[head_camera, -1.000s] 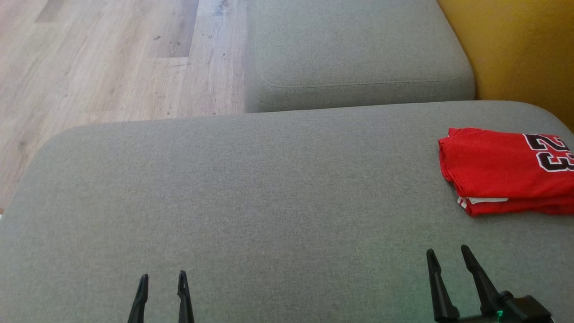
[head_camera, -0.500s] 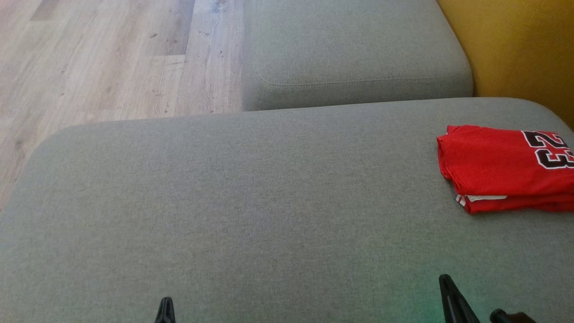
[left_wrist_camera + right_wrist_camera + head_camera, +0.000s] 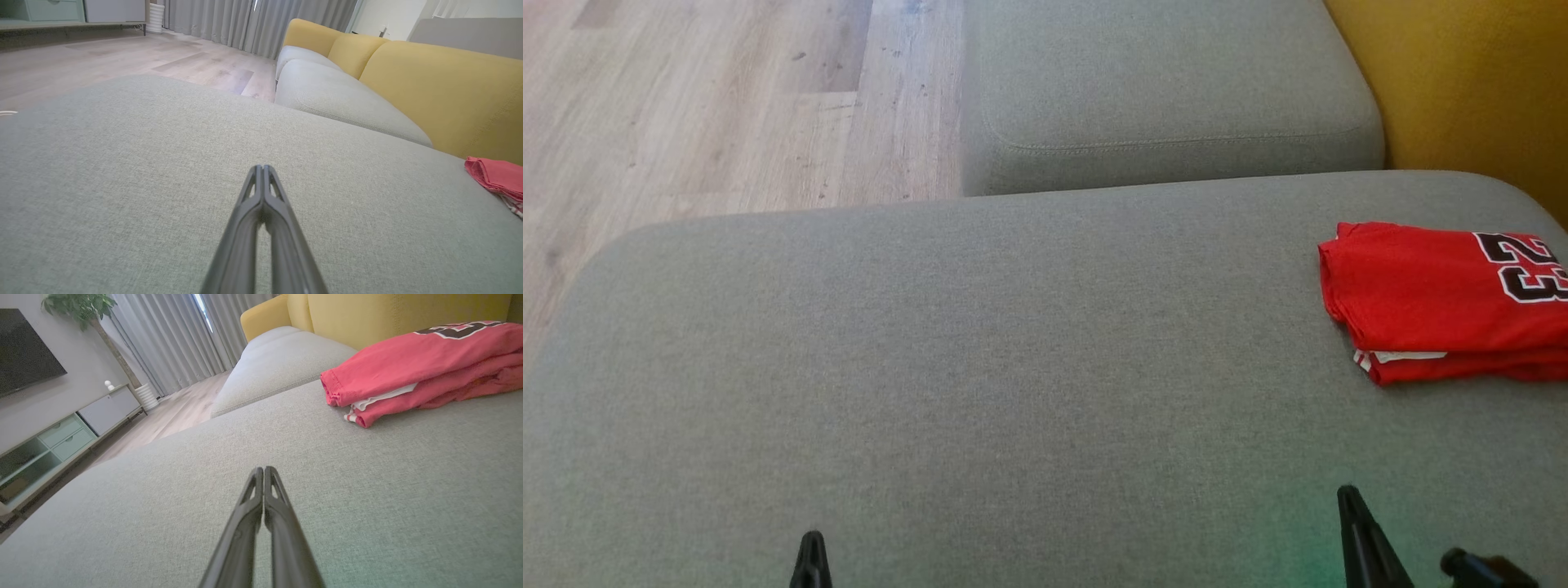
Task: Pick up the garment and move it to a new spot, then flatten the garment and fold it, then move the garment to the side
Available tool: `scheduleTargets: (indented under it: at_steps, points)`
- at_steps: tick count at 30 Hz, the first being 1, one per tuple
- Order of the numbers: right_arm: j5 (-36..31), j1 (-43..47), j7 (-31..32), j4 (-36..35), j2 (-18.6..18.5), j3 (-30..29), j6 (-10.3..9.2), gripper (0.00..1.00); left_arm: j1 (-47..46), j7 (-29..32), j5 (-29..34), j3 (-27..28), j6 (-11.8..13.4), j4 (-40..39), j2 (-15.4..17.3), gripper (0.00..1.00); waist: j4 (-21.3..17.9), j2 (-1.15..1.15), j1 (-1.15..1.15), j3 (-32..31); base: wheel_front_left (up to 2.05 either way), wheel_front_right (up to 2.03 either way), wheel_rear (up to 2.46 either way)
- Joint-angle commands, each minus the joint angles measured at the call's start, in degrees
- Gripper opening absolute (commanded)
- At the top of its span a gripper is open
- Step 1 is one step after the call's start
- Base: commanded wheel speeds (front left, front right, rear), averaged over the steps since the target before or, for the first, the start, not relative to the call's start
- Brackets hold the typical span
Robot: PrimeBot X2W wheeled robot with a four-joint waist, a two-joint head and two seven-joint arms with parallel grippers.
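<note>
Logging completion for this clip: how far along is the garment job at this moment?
Done: the red jersey with black number print lies folded in layers at the right side of the grey fabric sofa cushion, so folding and moving aside look complete. In hand: nothing; the left tool and right tool are both shut and empty. Left: apparently nothing.

The left gripper (image 3: 262, 167) and right gripper (image 3: 264, 468) point forward, well apart, each pair of dark fingers (image 3: 245, 526) pressed together tip to tip.
</note>
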Motion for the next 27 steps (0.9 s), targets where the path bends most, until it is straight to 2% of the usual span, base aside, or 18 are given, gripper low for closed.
scheduleTargets:
  at_steps: [1,27]
  points:
    - [2.1,-3.0,0.3,-1.5,-0.7,-0.4,0.04,0.00,-2.5,0.3,-2.0,1.1,-0.6,-1.3,0.5,0.00,0.0,0.00,0.00,0.1,0.00,0.00,0.00]
    - [20.0,-7.7,4.0,-0.6,-1.3,-2.0,0.08,0.00,-7.9,3.9,-19.9,3.8,-3.5,0.9,1.1,0.00,-0.3,0.00,0.00,1.4,0.00,0.00,0.00]
